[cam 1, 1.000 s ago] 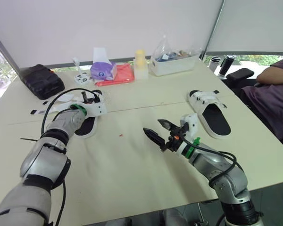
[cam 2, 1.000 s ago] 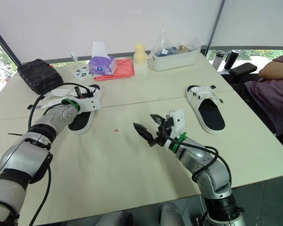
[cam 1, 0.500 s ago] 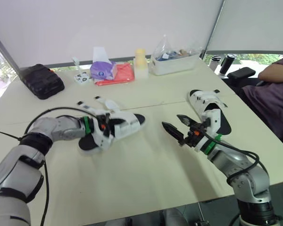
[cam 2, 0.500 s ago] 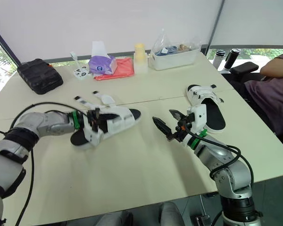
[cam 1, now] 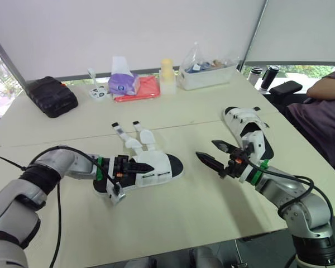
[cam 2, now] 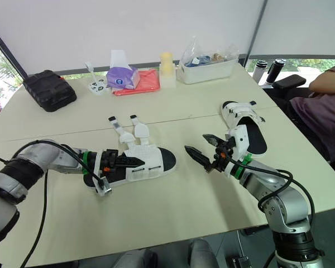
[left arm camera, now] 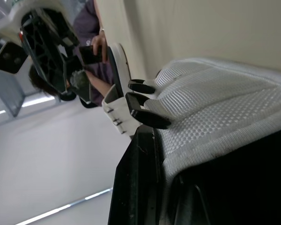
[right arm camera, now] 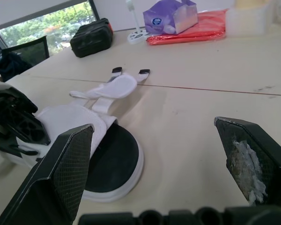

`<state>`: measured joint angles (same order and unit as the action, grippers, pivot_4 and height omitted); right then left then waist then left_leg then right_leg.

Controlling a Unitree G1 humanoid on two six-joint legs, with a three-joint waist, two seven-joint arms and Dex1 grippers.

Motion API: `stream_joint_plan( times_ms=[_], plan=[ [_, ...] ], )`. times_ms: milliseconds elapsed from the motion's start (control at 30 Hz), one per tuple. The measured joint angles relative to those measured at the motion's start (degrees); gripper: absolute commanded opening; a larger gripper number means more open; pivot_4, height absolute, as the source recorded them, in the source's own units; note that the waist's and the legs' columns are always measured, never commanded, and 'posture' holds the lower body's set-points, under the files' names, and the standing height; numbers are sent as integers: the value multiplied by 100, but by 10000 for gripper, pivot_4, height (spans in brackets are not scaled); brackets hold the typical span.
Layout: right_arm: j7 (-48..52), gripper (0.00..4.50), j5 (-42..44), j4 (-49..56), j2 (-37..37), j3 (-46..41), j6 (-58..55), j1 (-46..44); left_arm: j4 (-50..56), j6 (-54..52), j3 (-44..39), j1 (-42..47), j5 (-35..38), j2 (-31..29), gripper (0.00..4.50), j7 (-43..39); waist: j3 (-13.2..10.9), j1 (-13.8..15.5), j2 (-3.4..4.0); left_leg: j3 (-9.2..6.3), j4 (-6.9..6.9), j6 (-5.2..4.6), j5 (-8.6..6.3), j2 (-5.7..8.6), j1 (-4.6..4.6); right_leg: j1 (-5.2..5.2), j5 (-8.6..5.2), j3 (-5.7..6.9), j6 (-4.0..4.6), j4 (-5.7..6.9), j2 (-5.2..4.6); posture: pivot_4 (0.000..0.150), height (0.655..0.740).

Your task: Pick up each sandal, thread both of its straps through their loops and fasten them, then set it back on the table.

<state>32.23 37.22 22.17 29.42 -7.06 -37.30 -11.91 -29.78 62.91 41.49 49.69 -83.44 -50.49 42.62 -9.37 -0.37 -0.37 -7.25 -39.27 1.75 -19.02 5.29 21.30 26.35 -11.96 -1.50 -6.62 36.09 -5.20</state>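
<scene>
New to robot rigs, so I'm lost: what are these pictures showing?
This is a humanoid robot with two arms. The two wide pictures come from its head camera, looking down over the arms; the other two from a camera on each wrist. The left jaws grip a white sandal on the table, its straps undone. The right jaws are open and empty, near its toe. A second sandal lies further right, by a person. A black case, tissue box and tub stand at the far edge.

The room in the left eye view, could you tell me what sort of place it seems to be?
Probably an office meeting room: a large pale table, drawn roller blinds, and a person seated alongside.
</scene>
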Motion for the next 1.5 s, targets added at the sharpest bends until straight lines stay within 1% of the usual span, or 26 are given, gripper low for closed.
stream_joint_plan(
  times_ms=[67, 267, 367, 433, 467, 500, 567, 600, 633, 733, 867, 933, 967, 1067, 1133, 1200, 1300, 1367, 1433, 1500],
  plan=[
    [45, 45000, -4, -5, 16, 29, -9, -17, -27, -157, 140, 70, -214, 48, 420, 364, 0, 4, -1, 0, 0, 0, 0, 0, 0, 0, 0, 1, 0, 0, -1, 1500, 7400],
    [141, 45000, -29, -6, 63, 113, -84, -17, -40, -285, 321, 103, -262, 208, 420, 755, 0, -15, -1, -2, 0, 2, 1, -1, 0, 2, 0, 0, 0, 2, -2, 1500, 7400],
    [180, 45000, -43, -6, 88, 113, -109, 7, -42, -319, 368, 104, -262, 202, 9836, 874, 1, -15, -1, -2, 0, 2, 1, -1, 0, 2, 0, 0, 0, 2, -2, 1500, 7400],
    [232, 45000, -53, -6, 96, 132, -109, 44, -55, -330, 395, 112, -257, 196, 18465, 907, 1, -13, -1, -2, 0, 2, 1, -1, 0, 2, 0, 0, 0, 2, -2, 1500, 7400],
    [266, 45000, -67, -6, 104, 163, -109, 69, -62, -327, 402, 128, -254, 182, 24116, 907, 1, -13, -2, -2, 0, 2, 1, -1, 0, 2, 0, 0, 0, 2, -2, 1500, 7400],
    [303, 45000, -93, -6, 115, 198, -109, 90, -62, -324, 415, 154, -249, 164, 28171, 907, 1, -15, -2, -2, 0, 2, 1, -1, 0, 2, 0, 0, 0, 2, -3, 1500, 7400],
    [416, 45000, -134, -8, 180, 275, -109, 113, -62, -321, 422, 195, -223, 96, 39798, 911, 1, -18, -2, -1, 0, 2, 1, -1, -1, 2, 0, 0, 0, 2, -3, 1500, 7400],
    [450, 45000, -160, -10, 216, 293, -107, 113, -69, -319, 422, 196, -214, 75, 43813, 911, 1, -18, -2, -1, 0, 2, 1, -1, 0, 2, 0, 0, 0, 2, -3, 1500, 7400],
    [521, 45000, -226, -24, 287, 335, -96, 110, -103, -289, 422, 193, -170, 46, 44544, 906, 1, -18, -2, -1, 0, 2, 1, -1, -1, 2, 0, 0, 0, 2, -3, 1500, 7400],
    [736, 45000, -390, -126, 426, 459, 27, 115, -222, -214, 417, 160, 35, -80, 44544, 826, 2, -21, -3, -1, 0, 2, 1, -1, -2, 2, 0, 0, 0, 2, -3, 1500, 7400],
    [1159, 45000, -731, -330, 745, 701, 355, 79, -258, -51, 257, -91, 443, -429, 44544, 520, 2, -44, -3, 1, 0, 3, 1, -2, -3, 5, 0, 0, 0, 2, -2, 1500, 7400],
    [1417, 39405, -876, -564, 816, 815, 540, -28, -156, 26, 147, -322, 646, -772, 45000, 348, 2, -53, -3, 1, 0, 3, 1, -3, -3, 5, 0, -1, 0, 2, 0, 1500, 7400],
    [1555, 35483, -945, -708, 816, 891, 650, -124, -102, 60, -14, -504, 845, -931, 45000, 220, 2, -44, -2, 0, 0, 3, 2, -5, -3, 5, 0, -1, 0, 4, -2, 1500, 7400],
    [1847, 21161, -1018, -942, 815, 983, 890, -344, 86, 204, -437, -966, 1567, -1292, 45000, -143, 3, -38, -3, 0, -1, 3, 2, -5, -3, 5, 0, -1, 0, 3, -6, 1500, 7400],
    [2028, 9497, -1123, -1117, 812, 1032, 1040, -463, 125, 369, -767, -1274, 2303, -1529, 45000, -614, 4, -17, -4, -4, -1, 3, 2, -3, -4, 3, 0, 0, 0, 3, -9, 1500, 7400],
    [2134, 276, -1164, -1221, 806, 1077, 1131, -505, 113, 427, -963, -1485, 2972, -1617, 45000, -1092, 6, -2, -5, -4, -1, 3, 2, 0, -4, 1, 0, 1, 0, 3, -14, 1500, 7400],
    [2279, 276, -1222, -1350, 778, 1119, 1219, -533, 65, 331, -1266, -1942, 4313, -1631, 45000, -2006, 6, -28, -5, -4, -1, 2, 2, -1, -4, 2, 0, 1, 0, 3, -15, 1500, 7400],
    [2324, 276, -1278, -1426, 774, 1136, 1249, -547, 75, 60, -1513, -2178, 4946, -1583, 45000, -2485, 7, -36, -4, -5, -1, 2, 2, -2, -5, 3, 0, 1, 0, 5, -13, 1500, 7400],
    [2350, 276, -1365, -1506, 765, 1172, 1272, -568, 131, -377, -1774, -2331, 5487, -1386, 45000, -2995, 7, -28, -3, -5, -1, 1, 1, -1, -5, 1, 0, 2, 0, 6, -13, 1500, 7400],
    [2352, 276, -1405, -1565, 735, 1230, 1284, -611, 257, -818, -1890, -2392, 5735, -1115, 45000, -3451, 9, -25, -2, -4, -2, 0, 2, 0, -6, -2, 0, 1, 0, 6, -14, 1500, 7400]
  ],
)
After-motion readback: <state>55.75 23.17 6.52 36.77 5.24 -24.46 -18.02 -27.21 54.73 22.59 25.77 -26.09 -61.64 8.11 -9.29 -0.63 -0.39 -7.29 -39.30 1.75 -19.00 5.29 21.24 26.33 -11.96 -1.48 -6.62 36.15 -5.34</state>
